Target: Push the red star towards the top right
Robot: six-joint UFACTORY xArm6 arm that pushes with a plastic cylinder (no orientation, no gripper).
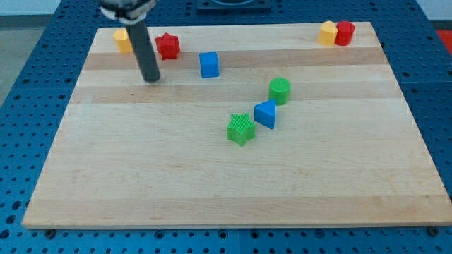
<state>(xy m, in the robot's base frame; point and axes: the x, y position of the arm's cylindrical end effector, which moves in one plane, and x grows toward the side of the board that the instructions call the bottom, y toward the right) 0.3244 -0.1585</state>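
The red star [168, 46] lies near the view's top left on the wooden board [141, 176]. My tip [151, 79] rests on the board just below and slightly left of the red star, a short gap apart. The rod rises up to the view's top, partly hiding a yellow block [122, 40] that sits left of the star.
A blue cube [209, 64] sits right of the star. A green cylinder [280, 90], a blue triangular block [265, 113] and a green star [241, 129] cluster near the middle. A yellow block [327, 32] and a red cylinder [345, 32] touch at the top right corner.
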